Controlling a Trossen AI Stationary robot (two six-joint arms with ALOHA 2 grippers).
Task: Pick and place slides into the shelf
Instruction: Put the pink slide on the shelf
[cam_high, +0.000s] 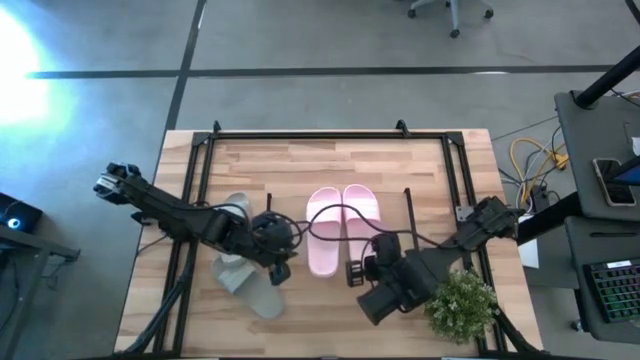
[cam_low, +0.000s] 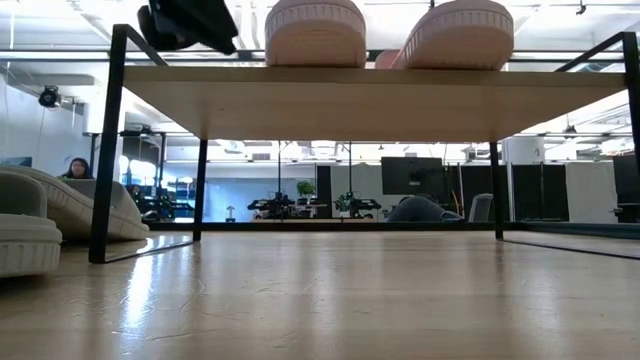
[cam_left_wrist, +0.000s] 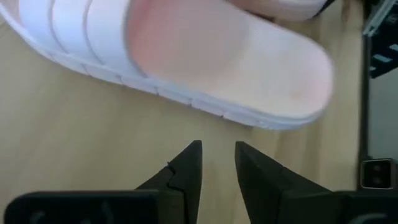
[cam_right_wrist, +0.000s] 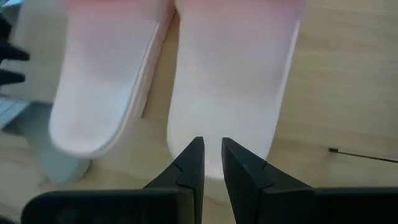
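Two pale pink slides (cam_high: 340, 215) lie side by side, soles down, on the shelf's wooden top (cam_low: 350, 100); the low view shows them (cam_low: 315, 30) from the near side. Two grey-green slides (cam_high: 245, 275) rest on the table left of the shelf, beside its black end frame (cam_low: 105, 150). My left gripper (cam_high: 282, 266) hovers near the left pink slide (cam_left_wrist: 205, 56), fingers slightly apart (cam_left_wrist: 219, 168) with nothing between them. My right gripper (cam_high: 352, 272) hangs over the heel of the right pink slide (cam_right_wrist: 233, 81), fingers a narrow gap apart (cam_right_wrist: 213, 158), and holds nothing.
A small green bushy plant (cam_high: 462, 305) stands at the table's near right corner, close under my right arm. A larger black tube frame (cam_high: 330, 133) runs round the table. Bare wood lies beneath the shelf (cam_low: 330, 290). Desks and cables (cam_high: 600, 200) stand off the table's right side.
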